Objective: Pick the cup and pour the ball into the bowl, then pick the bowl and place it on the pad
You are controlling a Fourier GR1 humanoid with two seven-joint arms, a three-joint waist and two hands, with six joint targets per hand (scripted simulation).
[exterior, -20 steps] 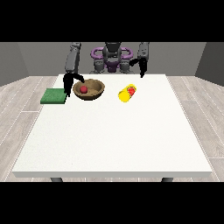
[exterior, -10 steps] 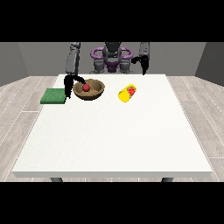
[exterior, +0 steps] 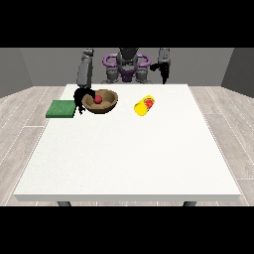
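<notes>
A brown bowl (exterior: 106, 104) sits on the white table (exterior: 129, 154) at the back left, with a red ball (exterior: 98, 99) inside it. The hand at the view's left (exterior: 79, 100) is at the bowl's left rim, its fingers curled down beside it; contact with the rim cannot be told. A yellow cup (exterior: 144, 105) lies on its side to the right of the bowl, red showing at its mouth. The green pad (exterior: 61, 108) lies flat to the left of the bowl. The hand at the view's right (exterior: 163, 72) hangs raised at the table's far edge, away from everything.
The robot's purple and grey torso (exterior: 127, 67) stands behind the far edge. The pad reaches close to the table's left edge. White tabletop stretches from the objects to the near edge.
The hand at the view's left has come down slightly at the bowl's left rim. The ball has shifted slightly in the bowl; cup and pad have not moved.
</notes>
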